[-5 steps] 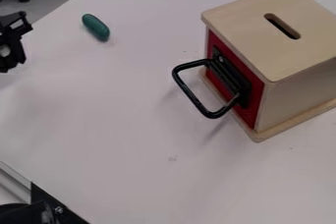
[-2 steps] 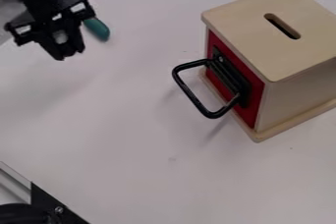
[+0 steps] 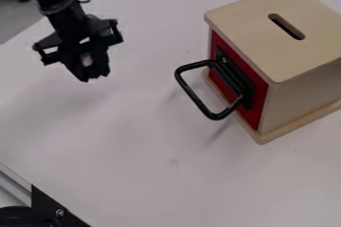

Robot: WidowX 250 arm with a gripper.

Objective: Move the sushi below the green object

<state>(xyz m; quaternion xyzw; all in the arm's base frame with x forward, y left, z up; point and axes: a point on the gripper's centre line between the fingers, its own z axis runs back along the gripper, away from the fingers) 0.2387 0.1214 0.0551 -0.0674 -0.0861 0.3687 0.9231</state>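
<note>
The black gripper hangs over the upper left part of the white surface, pointing down. Between its fingers is a small pale thing, which looks like the sushi, mostly enclosed by the black parts. The gripper and its wrist cover the spot where the dark green, rounded oblong object lay in the earlier views, so that object is hidden behind them.
On the right stands a wooden box with a slotted top and a red front. Its black handle sticks out to the left. The white table extends below the gripper, and black hardware sits at the lower left corner.
From the left edge, the gripper has come right and slightly down with the pale thing in it. It now blocks the view of the green object. The box stays put.
</note>
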